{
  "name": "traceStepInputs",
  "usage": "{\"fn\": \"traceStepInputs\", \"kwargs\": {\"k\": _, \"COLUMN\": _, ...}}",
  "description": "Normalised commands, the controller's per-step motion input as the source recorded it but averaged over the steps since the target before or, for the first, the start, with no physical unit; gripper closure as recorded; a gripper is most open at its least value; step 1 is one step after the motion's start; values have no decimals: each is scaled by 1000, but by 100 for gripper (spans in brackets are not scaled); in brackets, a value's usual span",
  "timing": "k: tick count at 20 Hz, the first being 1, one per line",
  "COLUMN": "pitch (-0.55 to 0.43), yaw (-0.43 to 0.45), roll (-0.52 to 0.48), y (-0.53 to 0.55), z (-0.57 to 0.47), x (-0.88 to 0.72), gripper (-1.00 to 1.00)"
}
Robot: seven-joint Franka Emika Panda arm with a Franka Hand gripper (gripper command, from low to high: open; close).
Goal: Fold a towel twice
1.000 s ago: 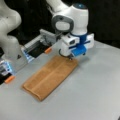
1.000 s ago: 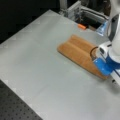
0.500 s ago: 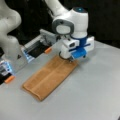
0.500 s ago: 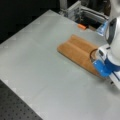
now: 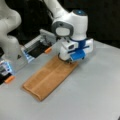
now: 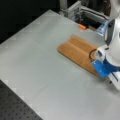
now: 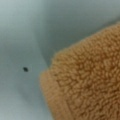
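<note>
The orange-brown towel (image 5: 48, 77) lies flat on the grey table (image 5: 95, 95) as a long narrow strip, two layers thick, running from a front view's lower left to its middle. In both front views my gripper (image 5: 68, 60) stands low over the strip's far end (image 6: 87, 60), and the white and blue hand hides its fingers. The wrist view is filled by a layered corner of the towel (image 7: 87, 87) very close below, with bare table beside it and no fingers showing.
A second white arm (image 5: 10, 37) stands at a front view's left. A grey and black fixture (image 5: 37, 46) with orange tabs (image 5: 48, 50) sits behind the towel. Another orange tab (image 5: 9, 79) lies at the left edge. A dark perforated board (image 6: 15, 107) borders the table.
My hand has sunk slightly toward the towel's far end. The towel itself lies as before.
</note>
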Motion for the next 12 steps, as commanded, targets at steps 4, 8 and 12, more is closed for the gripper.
{"fn": "traceStepInputs", "kwargs": {"k": 4, "pitch": -121, "yaw": -52, "roll": -76, "y": -32, "z": -170, "x": -87, "gripper": -100}}
{"fn": "traceStepInputs", "kwargs": {"k": 8, "pitch": -153, "yaw": -50, "roll": -72, "y": -45, "z": -196, "x": -65, "gripper": -100}}
{"fn": "traceStepInputs", "kwargs": {"k": 12, "pitch": -182, "yaw": -27, "roll": -79, "y": -49, "z": -216, "x": -65, "gripper": -100}}
